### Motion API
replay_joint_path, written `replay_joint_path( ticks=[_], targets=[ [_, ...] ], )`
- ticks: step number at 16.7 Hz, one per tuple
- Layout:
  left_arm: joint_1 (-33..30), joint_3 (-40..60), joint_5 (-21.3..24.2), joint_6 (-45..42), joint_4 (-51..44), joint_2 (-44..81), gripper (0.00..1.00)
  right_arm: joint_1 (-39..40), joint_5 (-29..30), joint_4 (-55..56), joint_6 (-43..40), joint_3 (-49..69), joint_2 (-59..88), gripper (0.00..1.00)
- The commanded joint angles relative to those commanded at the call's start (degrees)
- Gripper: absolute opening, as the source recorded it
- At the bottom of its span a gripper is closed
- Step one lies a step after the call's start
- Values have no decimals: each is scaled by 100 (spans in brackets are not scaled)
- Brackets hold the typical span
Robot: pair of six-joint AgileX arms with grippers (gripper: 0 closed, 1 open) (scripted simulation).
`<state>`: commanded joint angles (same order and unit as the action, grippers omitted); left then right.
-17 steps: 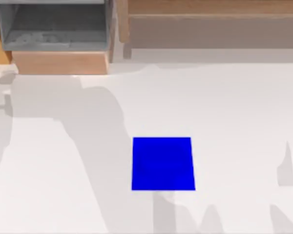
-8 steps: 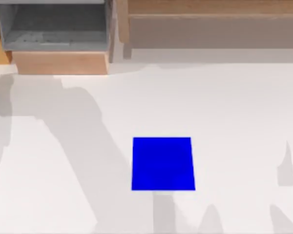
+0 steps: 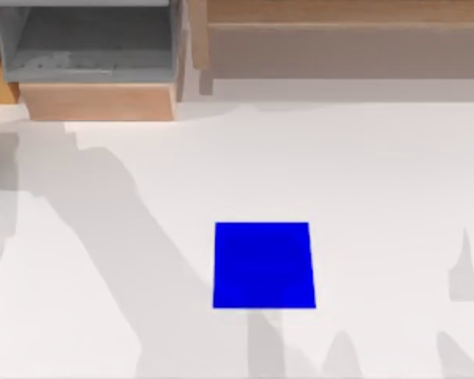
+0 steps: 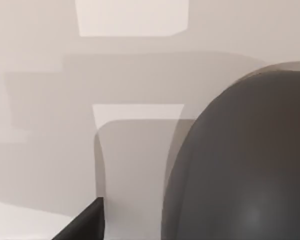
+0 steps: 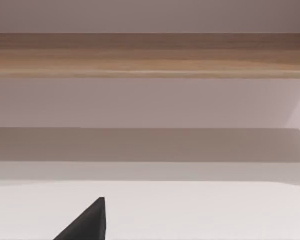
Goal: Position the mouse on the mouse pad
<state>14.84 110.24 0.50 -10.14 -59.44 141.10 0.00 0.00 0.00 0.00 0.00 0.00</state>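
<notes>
Left gripper point(image 4: 85, 225): at the table's point(image 3: 395, 174) far left edge, where a dark sliver of the arm enters the top view. Whether it is spread or pressed together cannot be told.
Mouse point(image 4: 240, 165): a dark grey rounded body right up against the left gripper's camera. It is judged to be the mouse, either gripped or about to be. Contact cannot be confirmed.
Pad point(image 3: 264, 265): flat and bare on the white table, well apart from the left gripper and toward the middle. Nothing lies on it, so the placing is not yet done.
Why so: the pad's open spot gives the left gripper an unobstructed path from the edge.
Right gripper point(image 5: 87, 222): parked, facing a wooden shelf point(image 5: 150, 55). Its state cannot be told.
Bin point(image 3: 87, 47): a grey open box behind a wooden front, beyond the left gripper at the table's back. No contents can be made out.
Next: likely carrying the mouse across and lowering it onto the pad.
</notes>
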Motion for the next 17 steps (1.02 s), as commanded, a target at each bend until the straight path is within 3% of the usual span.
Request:
replay_joint_path(
  ticks=[1,14,17],
  targets=[
    [0,0,0,0,0,0,100,0,0,0,0,0,0,100],
    [0,0,0,0,0,0,2,0,0,0,0,0,0,100],
    [0,0,0,0,0,0,0,0,0,0,0,0,0,100]
  ],
)
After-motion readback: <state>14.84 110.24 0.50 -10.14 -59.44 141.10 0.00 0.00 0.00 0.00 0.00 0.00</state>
